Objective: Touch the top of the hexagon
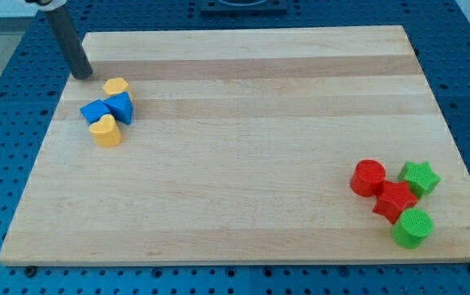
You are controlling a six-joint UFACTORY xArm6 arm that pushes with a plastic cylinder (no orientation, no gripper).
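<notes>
A yellow hexagon (116, 85) lies near the view's upper left on the wooden board (243, 147). My tip (82, 75) rests on the board up and to the left of the hexagon, a short gap apart from it. Just below the hexagon sit two blue blocks, one a triangle-like wedge (121, 107) and one a cube-like block (95, 112), and below them a yellow heart (105, 130).
At the view's lower right is a cluster: a red cylinder (368, 177), a red star (394, 201), a green star (420, 177) and a green cylinder (412, 227). A blue perforated table surrounds the board.
</notes>
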